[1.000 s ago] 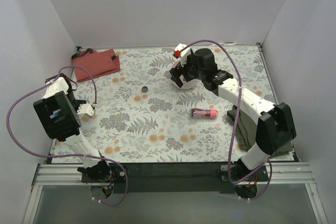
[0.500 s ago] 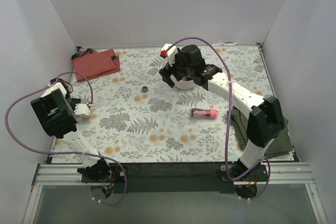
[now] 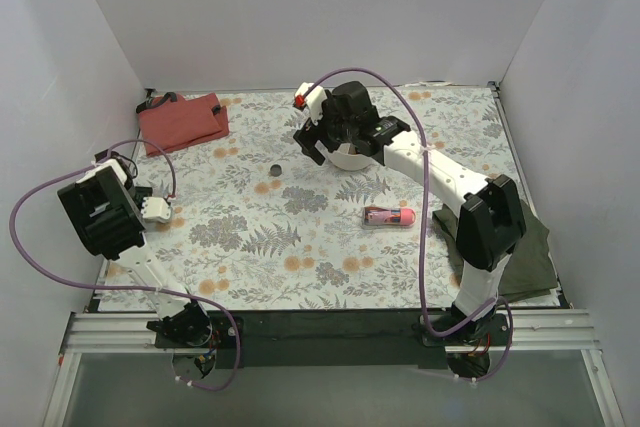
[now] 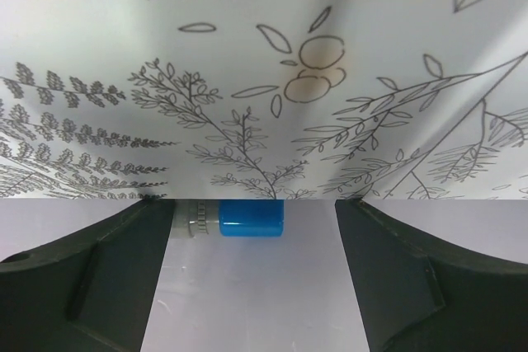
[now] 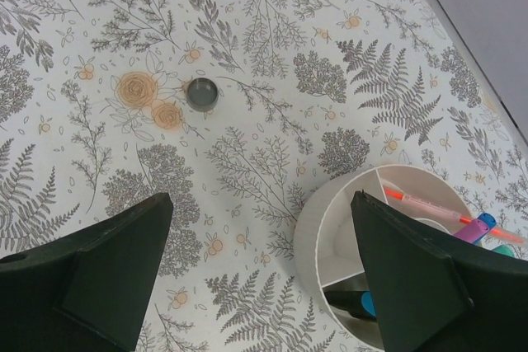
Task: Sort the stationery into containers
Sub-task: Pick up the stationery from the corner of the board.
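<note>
The white tub (image 3: 352,157) stands at the back centre, partly under my right gripper (image 3: 312,143). That gripper (image 5: 264,286) is open and empty, above the mat at the tub's left side. The right wrist view shows the tub's (image 5: 330,228) dividers, a pen (image 5: 421,204) and a black highlighter (image 5: 351,301) inside. A small dark cylinder (image 3: 277,169) (image 5: 202,94) stands left of the tub. A pink tube (image 3: 390,215) lies mid-right. The red pouch (image 3: 183,119) lies back left. My left gripper (image 3: 156,209) (image 4: 256,286) is open at the left edge. A small blue-grey cylinder (image 4: 247,218) lies between its fingers, beside the left one.
White walls close in the mat on the left, back and right. A dark olive cloth (image 3: 540,247) lies by the right arm's base. A purple cable (image 3: 400,87) loops over the right arm.
My right gripper has swung left, from over the tub to its left side. My left arm has drawn back a little toward the left wall.
</note>
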Robot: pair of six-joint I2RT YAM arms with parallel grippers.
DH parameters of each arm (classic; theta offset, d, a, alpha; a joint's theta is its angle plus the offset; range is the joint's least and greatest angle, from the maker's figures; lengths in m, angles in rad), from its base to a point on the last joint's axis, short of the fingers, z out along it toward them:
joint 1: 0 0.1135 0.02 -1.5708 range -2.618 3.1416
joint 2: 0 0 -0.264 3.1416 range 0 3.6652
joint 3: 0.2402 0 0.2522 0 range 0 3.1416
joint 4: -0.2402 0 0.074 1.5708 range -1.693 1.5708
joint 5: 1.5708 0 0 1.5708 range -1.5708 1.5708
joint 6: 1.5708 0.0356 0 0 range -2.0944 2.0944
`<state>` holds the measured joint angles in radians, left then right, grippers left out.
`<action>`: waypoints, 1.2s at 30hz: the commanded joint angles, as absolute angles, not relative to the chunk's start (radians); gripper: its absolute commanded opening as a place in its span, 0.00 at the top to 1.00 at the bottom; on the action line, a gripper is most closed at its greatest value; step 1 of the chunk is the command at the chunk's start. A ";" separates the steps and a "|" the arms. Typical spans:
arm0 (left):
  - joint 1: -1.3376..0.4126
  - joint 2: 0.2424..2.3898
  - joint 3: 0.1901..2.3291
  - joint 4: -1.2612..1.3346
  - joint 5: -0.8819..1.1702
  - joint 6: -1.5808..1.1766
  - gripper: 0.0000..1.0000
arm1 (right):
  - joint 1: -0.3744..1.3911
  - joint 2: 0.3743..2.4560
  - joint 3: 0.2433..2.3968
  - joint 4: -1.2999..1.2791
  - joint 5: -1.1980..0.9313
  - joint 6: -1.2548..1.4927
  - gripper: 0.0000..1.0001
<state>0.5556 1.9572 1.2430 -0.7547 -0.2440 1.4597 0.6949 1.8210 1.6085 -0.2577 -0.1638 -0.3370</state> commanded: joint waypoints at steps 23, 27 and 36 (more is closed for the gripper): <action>0.572 1.810 1.009 -0.311 -0.200 1.894 0.20 | 0.699 1.833 1.651 -0.262 -0.187 -0.344 0.02; 0.571 1.784 1.041 -0.440 -0.160 1.878 0.21 | 0.699 1.833 1.644 -0.265 -0.196 -0.342 0.02; 0.557 1.781 1.080 -0.548 -0.052 1.796 0.22 | 0.699 1.853 1.667 -0.282 -0.210 -0.348 0.02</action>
